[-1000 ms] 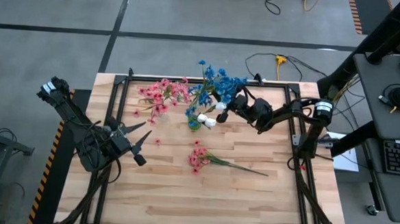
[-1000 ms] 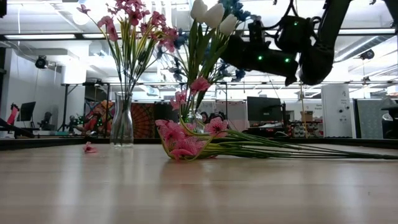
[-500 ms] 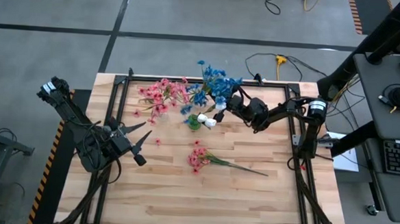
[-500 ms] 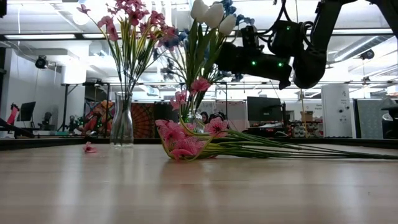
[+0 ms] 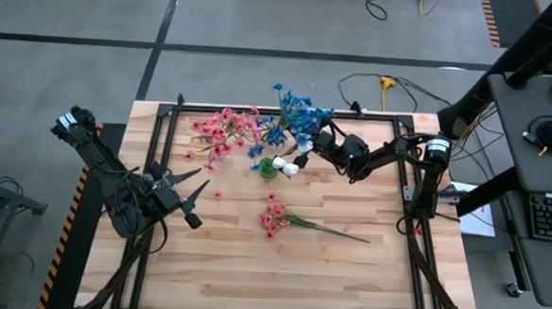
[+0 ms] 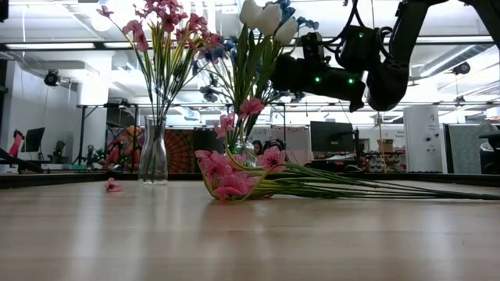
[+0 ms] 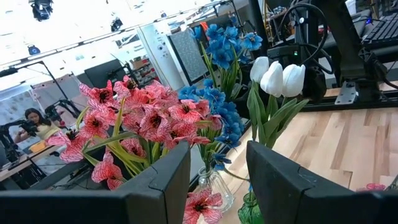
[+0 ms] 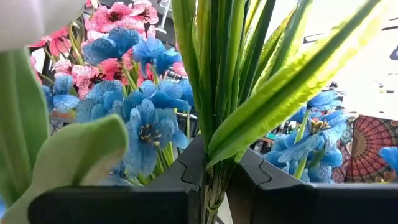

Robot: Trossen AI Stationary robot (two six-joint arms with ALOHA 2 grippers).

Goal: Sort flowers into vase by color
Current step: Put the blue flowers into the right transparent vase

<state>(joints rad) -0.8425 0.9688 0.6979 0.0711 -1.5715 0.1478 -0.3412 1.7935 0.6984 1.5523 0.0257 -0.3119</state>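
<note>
Right gripper (image 5: 307, 149) sits up over the middle-back of the tabletop (image 5: 252, 257), jaws pinched shut on a bundle of green stems (image 8: 214, 93); we see blue blossoms (image 8: 146, 121) at its top. That bundle is behind a small green vase (image 5: 269, 169), white buds just beside it from above. Clear glass vase (image 6: 153, 152) further left holds pink flowers (image 6: 168, 27). One pink sprig (image 5: 296, 220) lies flat on the tabletop, nearer the front, stem pointing right. Loose pink blossom (image 6: 112, 186) lies on the wood near the glass vase. Left gripper (image 5: 198, 196) waits at the left side, well apart from the flowers, jaws partly open with nothing between them.
</note>
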